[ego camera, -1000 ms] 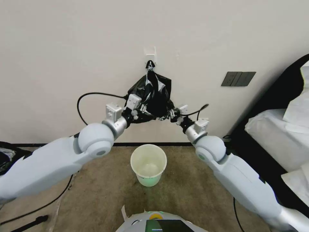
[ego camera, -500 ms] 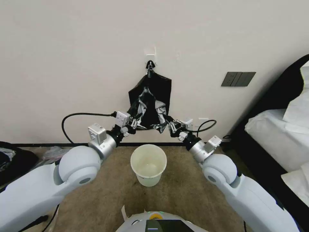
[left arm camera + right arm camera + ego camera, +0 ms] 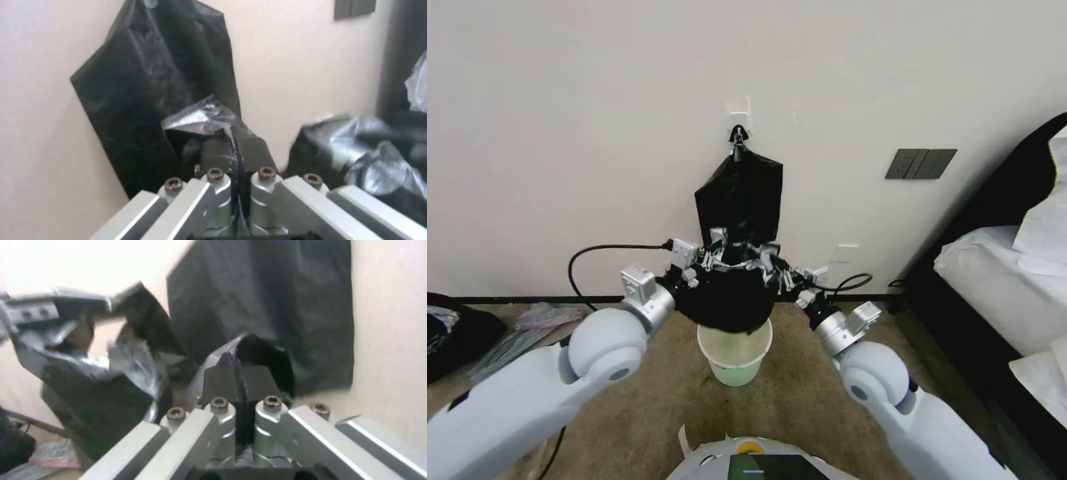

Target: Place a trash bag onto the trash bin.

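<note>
The black trash bag (image 3: 735, 301) hangs stretched between my two grippers, just above the cream-white trash bin (image 3: 735, 353) on the floor; its bottom covers the bin's far rim. My left gripper (image 3: 707, 257) is shut on the bag's left rim edge, and in the left wrist view the film (image 3: 202, 116) is pinched between the closed fingers (image 3: 222, 153). My right gripper (image 3: 782, 272) is shut on the right rim edge, the pinched bag (image 3: 256, 356) showing in the right wrist view at its fingers (image 3: 225, 380).
A flat bundle of black bags (image 3: 739, 197) hangs from a clip on a wall hook (image 3: 738, 133) behind the held bag. A wall socket plate (image 3: 920, 163) is at the right. A bed (image 3: 1014, 280) stands at the right, dark clutter (image 3: 454, 327) at the left.
Both grippers have come down from in front of the hanging bundle to just above the bin, pulling one bag free. The bag now droops open between them.
</note>
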Motion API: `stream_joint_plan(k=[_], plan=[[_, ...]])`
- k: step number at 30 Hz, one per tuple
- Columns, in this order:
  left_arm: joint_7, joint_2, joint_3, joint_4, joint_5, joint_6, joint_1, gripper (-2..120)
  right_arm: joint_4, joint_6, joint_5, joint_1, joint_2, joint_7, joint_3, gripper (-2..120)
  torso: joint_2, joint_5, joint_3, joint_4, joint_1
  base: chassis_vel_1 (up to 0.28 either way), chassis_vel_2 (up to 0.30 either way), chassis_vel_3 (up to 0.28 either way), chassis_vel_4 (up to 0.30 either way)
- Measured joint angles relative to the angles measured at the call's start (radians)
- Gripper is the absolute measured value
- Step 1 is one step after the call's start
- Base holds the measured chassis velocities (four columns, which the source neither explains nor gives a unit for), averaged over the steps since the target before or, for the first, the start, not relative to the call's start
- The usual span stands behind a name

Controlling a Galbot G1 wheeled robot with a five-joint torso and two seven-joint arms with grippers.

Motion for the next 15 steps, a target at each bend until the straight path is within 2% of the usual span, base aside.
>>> stream_joint_plan(k=[2,3,5,7,10,15], plan=[[0.001,-0.056,0.024,0.035,0.036,-0.004,0.009,0,-0.056,0.052,-0.052,-0.039,0.036,0.000,-0.016,0,0.000,0.0001,0.000,-0.0006,0.000,0.000,0.000,0.000,0.000],[0.001,-0.056,0.024,0.035,0.036,-0.004,0.009,0,-0.056,0.052,-0.052,-0.039,0.036,0.000,-0.016,0,0.000,0.0001,0.000,-0.0006,0.000,0.000,0.000,0.000,0.000],[0.004,-0.097,0.042,0.071,0.078,-0.017,0.025,0,-0.089,0.075,-0.077,-0.045,0.052,-0.001,-0.012,0,0.000,0.0003,0.000,-0.0004,0.000,0.000,0.000,0.000,0.000],[0.006,-0.122,0.054,0.092,0.104,-0.025,0.032,0,-0.100,0.082,-0.079,-0.040,0.055,0.001,-0.005,0,0.000,-0.0001,0.000,-0.0002,0.000,0.000,0.000,0.000,0.000],[0.005,-0.198,0.091,0.134,0.143,-0.034,0.024,0,-0.106,0.090,-0.069,-0.015,0.047,0.023,0.026,0,0.000,-0.0002,0.000,-0.0002,0.000,0.000,0.000,0.000,0.000],[0.005,-0.234,0.124,0.165,0.157,-0.051,-0.005,0,-0.086,0.086,-0.060,-0.008,0.035,0.027,0.040,0,0.000,0.0002,0.000,-0.0005,0.000,0.000,0.000,0.000,0.000]])
